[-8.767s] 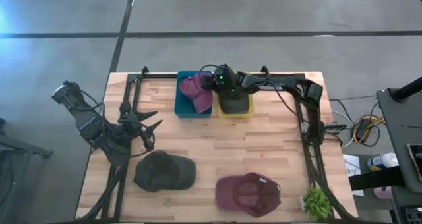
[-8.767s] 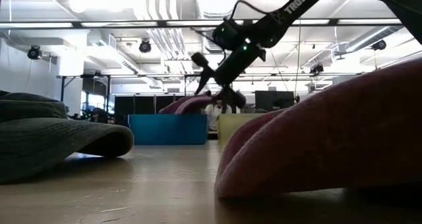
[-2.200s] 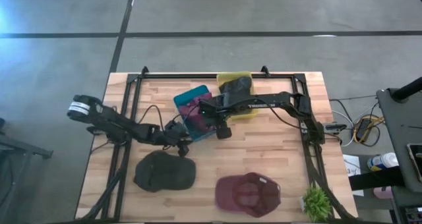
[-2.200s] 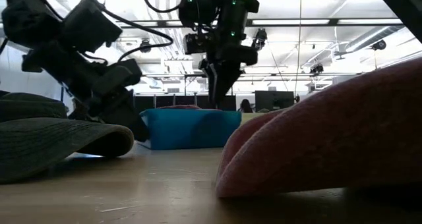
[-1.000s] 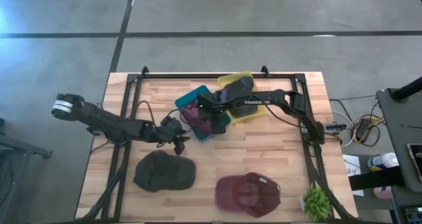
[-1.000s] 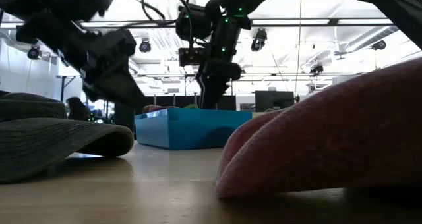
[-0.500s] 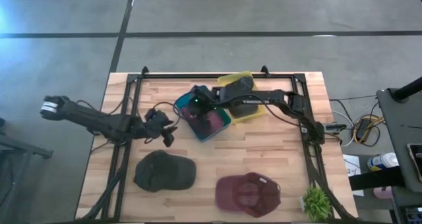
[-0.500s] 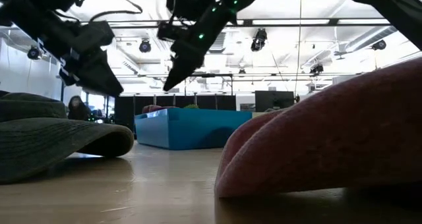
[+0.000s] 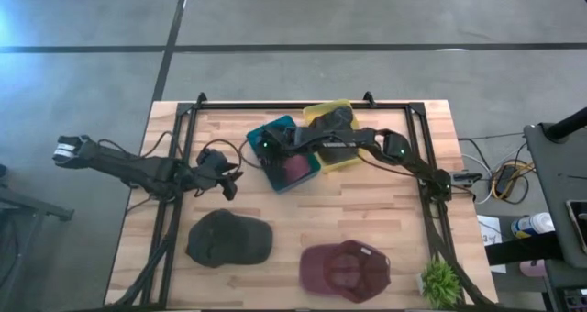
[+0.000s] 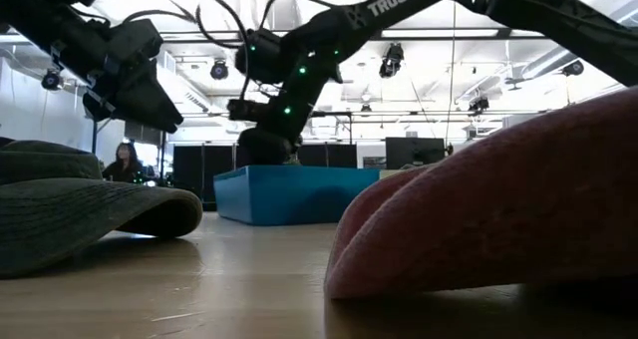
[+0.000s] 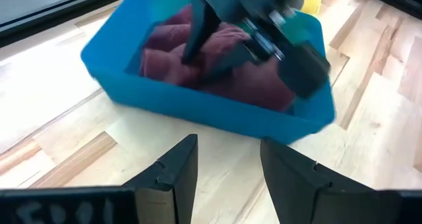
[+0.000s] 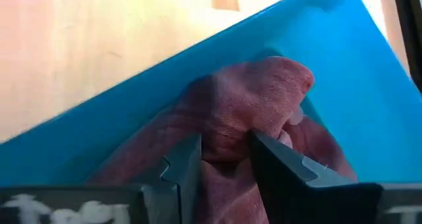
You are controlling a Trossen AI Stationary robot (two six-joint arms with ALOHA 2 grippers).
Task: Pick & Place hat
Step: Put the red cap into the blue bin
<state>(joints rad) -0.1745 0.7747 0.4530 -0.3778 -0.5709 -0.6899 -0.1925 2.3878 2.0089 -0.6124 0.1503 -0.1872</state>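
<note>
A maroon hat (image 9: 295, 165) lies crumpled in the blue bin (image 11: 217, 115), which stands askew at the table's far middle. My right gripper (image 9: 266, 150) reaches down into the bin's far left corner and is shut on that hat (image 12: 250, 99). My left gripper (image 9: 227, 185) hovers open and empty just left of the bin, fingers (image 11: 178, 168) pointing at its wall. A dark green hat (image 9: 229, 239) and a second maroon hat (image 9: 346, 271) lie brim-down on the table's near half. My right gripper pinches a raised fold of the maroon hat (image 12: 224, 151) between its two fingers, coming from above and slanting in from the table's right. The hat lies bunched on the bin's floor below the fingers.
A yellow bin (image 9: 344, 161) holding a dark hat (image 9: 332, 128) stands against the blue bin's right side. A small green plant (image 9: 440, 280) sits at the near right corner. Black frame rails run along the table's left, right and far edges.
My left gripper has drawn back toward the table's left edge, away from the blue bin. My right gripper has gone from the bin's middle toward its far left corner and come down into the bin.
</note>
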